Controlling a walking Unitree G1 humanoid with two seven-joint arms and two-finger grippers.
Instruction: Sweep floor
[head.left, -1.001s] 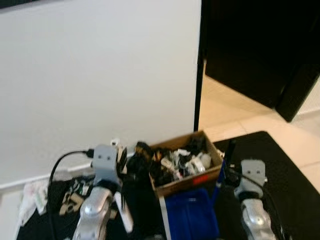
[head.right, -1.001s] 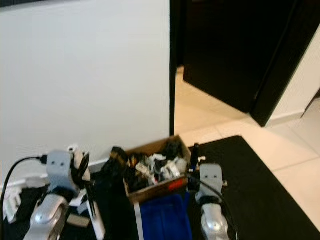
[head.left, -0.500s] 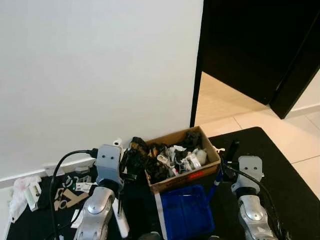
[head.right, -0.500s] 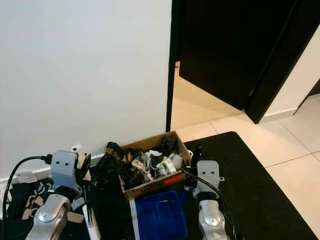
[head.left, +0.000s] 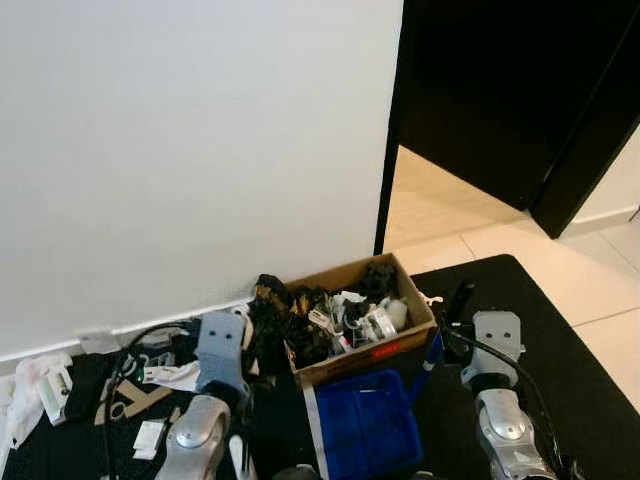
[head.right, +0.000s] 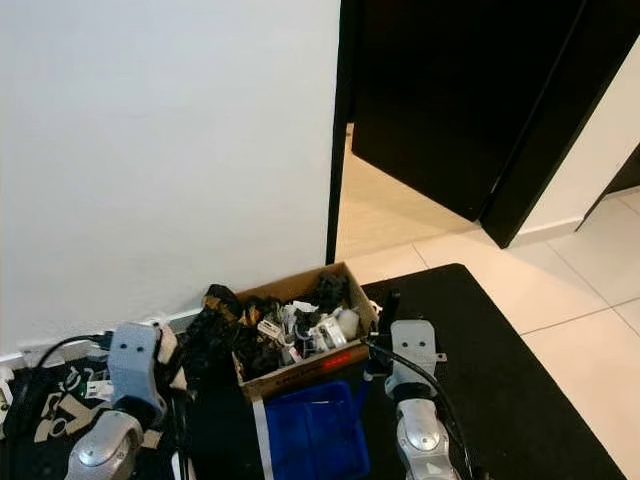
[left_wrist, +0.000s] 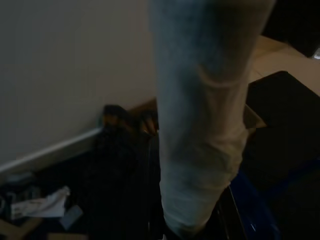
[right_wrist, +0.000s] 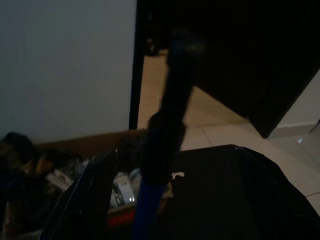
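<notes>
Between the right gripper's (head.left: 452, 318) closed fingers runs a blue-and-black handle (right_wrist: 167, 130), its blue plastic dustpan (head.left: 368, 425) just below. Left gripper (head.left: 240, 375) grips a pale handle (left_wrist: 200, 115). Left of both, paper scraps (head.left: 150, 375) litter the black mat (head.left: 540, 330); sweeping seems barely begun.

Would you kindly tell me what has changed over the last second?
The left gripper has dropped lower. The head camera has also shifted, so more floor now shows. The right gripper stays by the box's right end, over the black mat; box and blue dustpan lie as before.
</notes>
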